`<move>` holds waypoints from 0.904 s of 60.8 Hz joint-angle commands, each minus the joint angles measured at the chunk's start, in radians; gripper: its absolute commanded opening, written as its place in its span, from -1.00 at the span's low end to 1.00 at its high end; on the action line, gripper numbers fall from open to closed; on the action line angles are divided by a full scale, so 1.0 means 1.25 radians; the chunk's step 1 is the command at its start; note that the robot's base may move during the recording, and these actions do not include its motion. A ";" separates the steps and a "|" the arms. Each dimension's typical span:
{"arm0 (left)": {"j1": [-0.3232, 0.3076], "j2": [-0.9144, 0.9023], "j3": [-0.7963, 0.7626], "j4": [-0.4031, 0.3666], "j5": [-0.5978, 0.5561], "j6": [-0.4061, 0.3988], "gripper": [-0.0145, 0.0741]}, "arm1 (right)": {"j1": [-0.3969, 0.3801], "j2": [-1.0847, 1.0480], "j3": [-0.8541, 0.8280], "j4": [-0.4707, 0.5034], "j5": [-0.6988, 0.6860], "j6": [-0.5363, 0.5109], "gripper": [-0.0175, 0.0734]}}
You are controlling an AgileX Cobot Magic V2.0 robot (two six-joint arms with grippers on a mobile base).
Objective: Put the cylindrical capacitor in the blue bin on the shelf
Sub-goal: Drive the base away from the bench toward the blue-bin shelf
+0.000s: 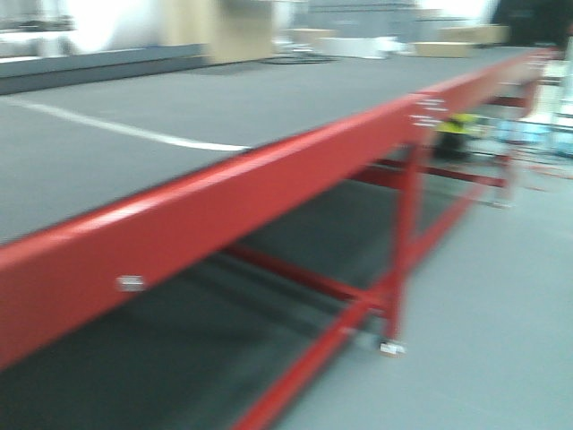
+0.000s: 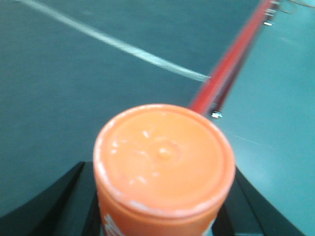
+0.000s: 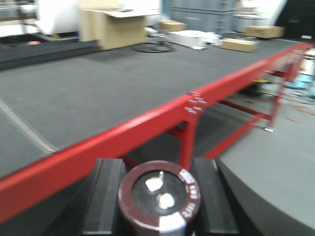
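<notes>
Brown cylindrical capacitor (image 3: 160,201), rim print unreadable, gripped in right jaws.

The bench (image 1: 179,224) has a glossy red frame and a dark grey top crossed by a thin white line (image 1: 125,130). The floor (image 1: 501,313) is pale grey. The orange container (image 2: 165,157) has whitish scuffs on its lid. The cylindrical capacitor (image 3: 160,194) is dark maroon-brown with white rim lettering and silvery terminals, and the right hand (image 3: 158,196) is black.
</notes>
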 commanded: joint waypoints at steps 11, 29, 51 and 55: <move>-0.005 -0.003 0.000 -0.003 -0.011 0.002 -0.92 | 0.001 0.001 -0.007 0.000 -0.017 -0.002 -0.97; -0.005 -0.003 0.000 -0.003 -0.011 0.002 -0.92 | 0.001 0.001 -0.007 0.000 -0.017 -0.002 -0.97; -0.005 -0.003 0.000 -0.003 -0.011 0.002 -0.92 | 0.001 0.001 -0.007 0.000 -0.017 -0.002 -0.97; -0.005 -0.003 0.000 -0.003 -0.011 0.002 -0.92 | 0.001 0.001 -0.007 0.000 -0.017 -0.002 -0.97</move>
